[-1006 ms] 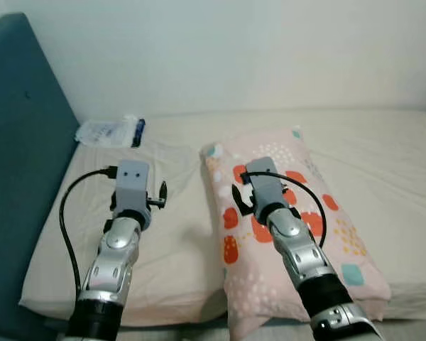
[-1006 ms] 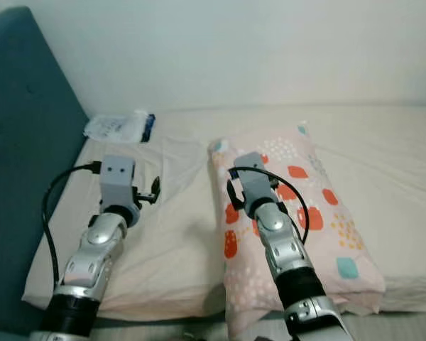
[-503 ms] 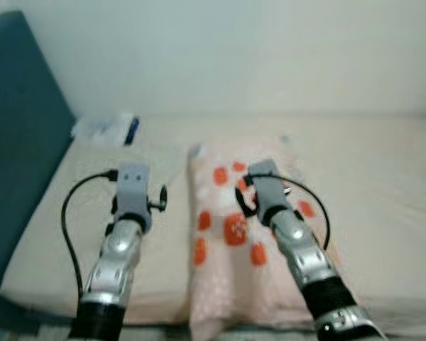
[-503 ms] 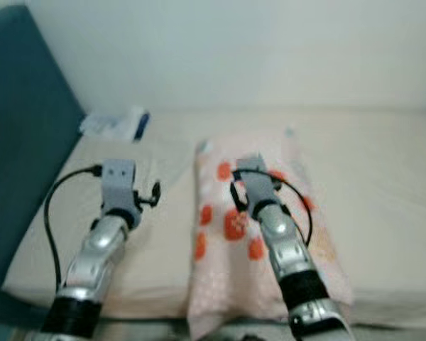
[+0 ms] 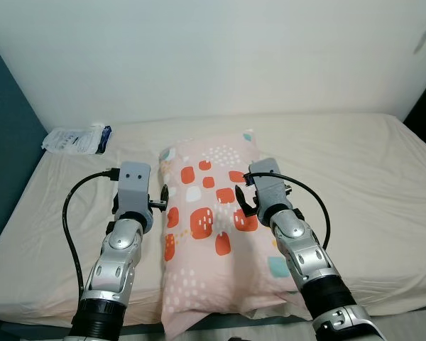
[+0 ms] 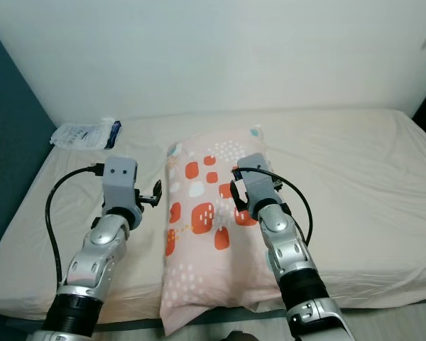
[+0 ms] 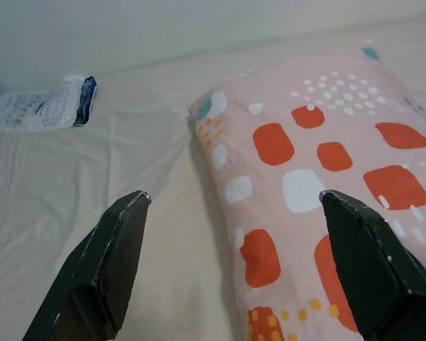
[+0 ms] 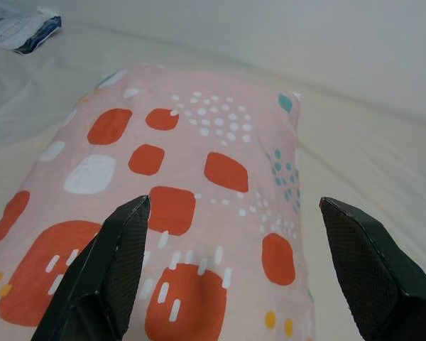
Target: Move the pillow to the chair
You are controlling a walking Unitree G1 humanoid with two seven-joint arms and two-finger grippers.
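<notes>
1. As seen from the left eye view, a pink pillow [image 5: 213, 227] printed with red, white and teal patches lies lengthwise on a beige-sheeted bed [image 5: 369, 192], its near end overhanging the front edge of the mattress. A white plastic packet [image 5: 77, 138] rests near the wall at the bed's far left corner, well apart from the pillow. Both silver arms reach forward above the bed.
2. While the right eye view repeats the scene, it places the left gripper [image 6: 155, 192] just beside the pillow's left edge, above the sheet, and the right gripper [image 6: 236, 193] above the pillow's right half. A dark teal headboard [image 6: 7, 142] stands along the bed's left side.
3. From the left wrist view, the two black fingers [image 7: 113, 249] are spread wide apart and grasp nothing; one is over the bare sheet, the other over the pillow's patterned top.
4. From the right wrist view, the fingers [image 8: 113, 256] are likewise spread wide and empty, the left one above the pillow, the right one above the bare sheet, with the white wall [image 8: 270, 42] beyond.
</notes>
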